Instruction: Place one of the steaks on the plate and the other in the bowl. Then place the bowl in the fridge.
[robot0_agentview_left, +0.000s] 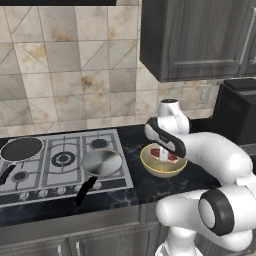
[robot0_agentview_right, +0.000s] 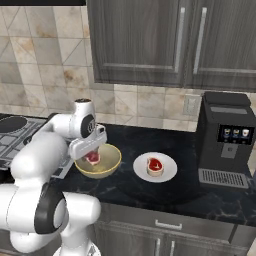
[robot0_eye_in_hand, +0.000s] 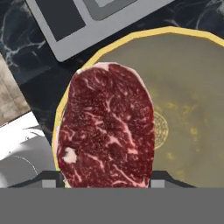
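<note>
1. My gripper: poised over the bowl, pointing down into it. The jaws stand part-way open with a steak between them; in the hand view the meat fills the gap between the two tips, so I judge it gripped by its edges and not yet let go.

2. Steak in hand: flat slab, red with white marbling, its long axis running away from my fingertips in the hand view. It hangs inside the bowl's rim, toward the stove side, above the bowl floor.

3. Bowl: pale yellow, on the dark counter just beside the right edge of the stove, toward the counter's front. It lies directly beneath my gripper; the open floor of the bowl shows to one side of the steak.

4. Second steak: resting on the white plate, which stands on the counter just beside the bowl, on the side away from the stove and short of the coffee machine.

5. Governing relation: the drop target lies straight below the held steak, no sideways travel wanted. My judgement: releasing here would land the meat in the bowl, though near its stove-side wall.

6. Outstanding: bowl to the fridge, not yet begun.
</note>
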